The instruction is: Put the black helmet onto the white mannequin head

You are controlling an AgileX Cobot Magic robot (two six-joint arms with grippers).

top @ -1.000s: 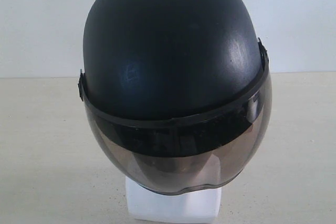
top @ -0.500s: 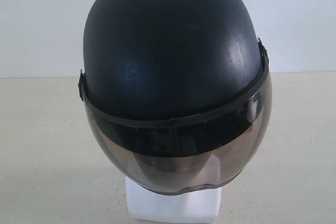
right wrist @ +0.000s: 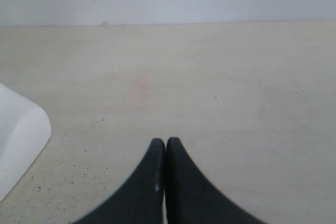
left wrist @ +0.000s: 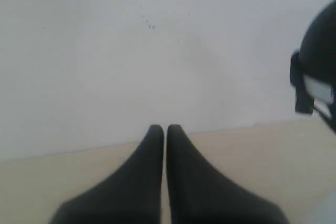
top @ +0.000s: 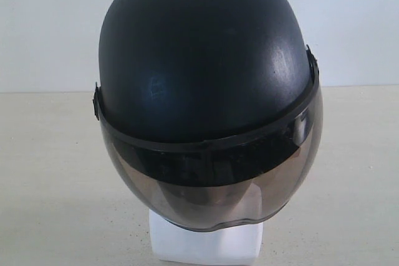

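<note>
The black helmet [top: 199, 60] sits on the white mannequin head, filling the middle of the exterior view. Its smoky visor [top: 215, 185] covers the face, so only the head's blocky white base [top: 206, 244] shows below. Neither arm appears in the exterior view. My left gripper [left wrist: 165, 128] is shut with nothing in it, off to the side of the helmet [left wrist: 320, 66], whose edge shows in the left wrist view. My right gripper [right wrist: 165, 141] is shut and empty above the table, with the white base [right wrist: 18, 140] off to one side.
The pale beige table [top: 50, 172] spreads around the base on both sides. A plain white wall [top: 43, 23] rises behind it.
</note>
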